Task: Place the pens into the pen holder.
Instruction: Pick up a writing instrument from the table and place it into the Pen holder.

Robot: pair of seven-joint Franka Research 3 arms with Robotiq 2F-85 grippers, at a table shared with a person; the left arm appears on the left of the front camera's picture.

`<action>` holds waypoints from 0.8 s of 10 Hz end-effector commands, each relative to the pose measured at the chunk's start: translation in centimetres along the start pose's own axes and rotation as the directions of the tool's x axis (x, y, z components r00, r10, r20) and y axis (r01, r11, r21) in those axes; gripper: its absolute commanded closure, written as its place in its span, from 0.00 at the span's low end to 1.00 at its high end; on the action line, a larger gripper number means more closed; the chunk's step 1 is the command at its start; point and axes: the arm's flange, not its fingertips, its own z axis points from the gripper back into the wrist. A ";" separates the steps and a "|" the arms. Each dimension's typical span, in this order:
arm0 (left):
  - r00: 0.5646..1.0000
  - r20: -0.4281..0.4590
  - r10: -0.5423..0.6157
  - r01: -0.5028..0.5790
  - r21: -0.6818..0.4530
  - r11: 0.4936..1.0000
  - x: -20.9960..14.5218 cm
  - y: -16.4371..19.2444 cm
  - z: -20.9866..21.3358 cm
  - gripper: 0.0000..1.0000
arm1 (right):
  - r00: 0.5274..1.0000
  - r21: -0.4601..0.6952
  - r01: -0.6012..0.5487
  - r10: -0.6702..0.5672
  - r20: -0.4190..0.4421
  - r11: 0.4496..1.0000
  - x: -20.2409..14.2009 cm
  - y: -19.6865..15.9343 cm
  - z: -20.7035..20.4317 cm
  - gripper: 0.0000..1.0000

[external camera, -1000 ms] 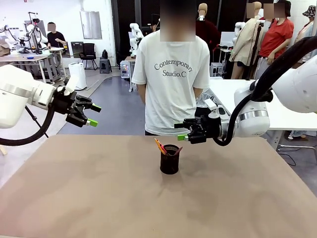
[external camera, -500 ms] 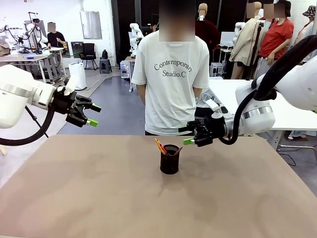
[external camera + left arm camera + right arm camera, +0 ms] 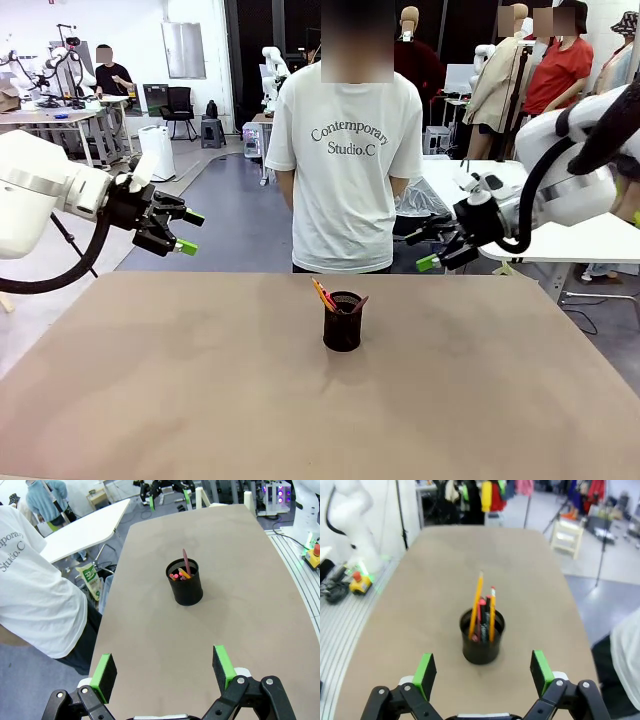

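The black mesh pen holder (image 3: 342, 321) stands upright in the middle of the brown table (image 3: 200, 400), with the pens (image 3: 323, 294) sticking out of its top. The right wrist view shows a yellow-orange pencil (image 3: 476, 602) and other pens leaning inside the pen holder (image 3: 481, 639). In the left wrist view a reddish-brown pen (image 3: 185, 561) rises from the pen holder (image 3: 185, 582). My left gripper (image 3: 187, 231) hovers open and empty, high at the far left. My right gripper (image 3: 424, 249) is open and empty, high over the table's right part.
A person in a white T-shirt (image 3: 345, 150) stands at the table's far side, directly behind the holder. A white table (image 3: 580, 235) lies behind my right arm. Bare tabletop surrounds the holder.
My right gripper has drawn back from just above the holder to the right and away, still over the table. The left arm and the holder have not moved.
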 end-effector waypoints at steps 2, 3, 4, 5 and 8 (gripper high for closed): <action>1.000 0.006 -0.008 0.008 0.004 1.000 0.0 0.0 0.1 0.00 | 0.984 -0.061 0.039 -0.049 -0.174 0.997 1.6 -0.2 3.0 0.00; 1.000 0.006 -0.008 0.008 0.004 1.000 0.0 0.0 0.1 0.00 | 0.980 -0.056 0.060 -0.069 -0.188 0.997 1.8 -0.5 4.3 0.00; 1.000 0.006 -0.008 0.008 0.004 1.000 0.0 0.0 0.1 0.00 | 0.976 -0.061 0.078 -0.089 -0.201 0.995 1.9 -0.6 5.7 0.00; 1.000 0.006 -0.008 0.008 0.004 1.000 0.0 0.0 0.1 0.00 | 0.970 -0.058 0.094 -0.105 -0.219 0.994 2.0 -0.8 7.0 0.00; 1.000 0.006 -0.008 0.008 0.004 1.000 0.0 0.0 0.1 0.00 | 0.963 -0.068 0.117 -0.130 -0.237 0.991 2.0 -1.1 9.9 0.00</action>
